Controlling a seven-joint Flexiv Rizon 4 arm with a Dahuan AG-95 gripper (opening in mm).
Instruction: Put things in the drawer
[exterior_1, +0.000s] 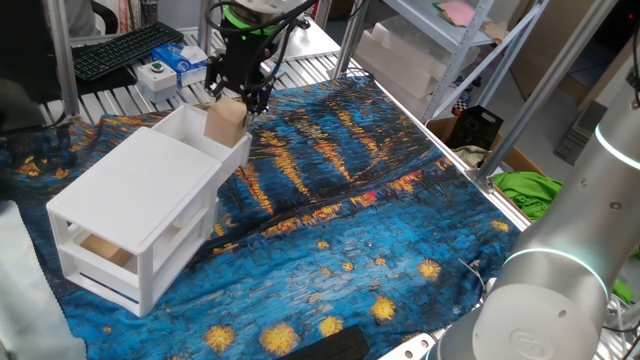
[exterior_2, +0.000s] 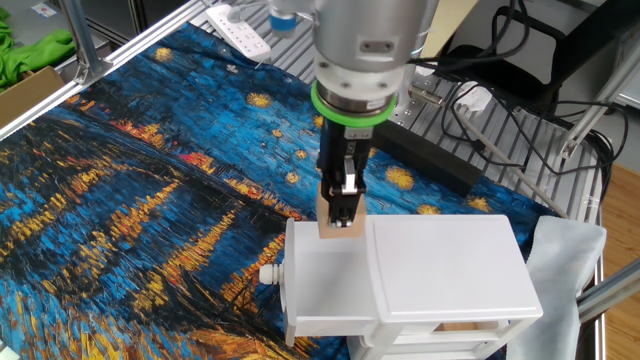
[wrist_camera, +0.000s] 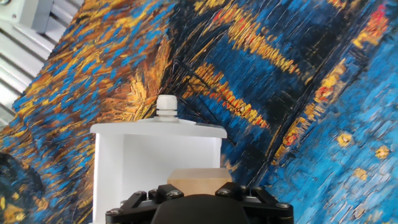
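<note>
We see a cabinet (exterior_1: 140, 210) of smooth white plastic with a slightly glossy top; its upper drawer (wrist_camera: 155, 162) has the same plain white plastic walls and a small ribbed white knob (wrist_camera: 166, 104); the block (exterior_1: 225, 122) looks like pale matt wood, unpainted and without marks; the tablecloth (exterior_1: 380, 200) is printed fabric, soft and a little wrinkled; the gripper (exterior_2: 340, 215) is black, probably matt metal or plastic, we cannot tell which; the arm shell (exterior_2: 365, 40) is smooth silver with a satin shine.
</note>
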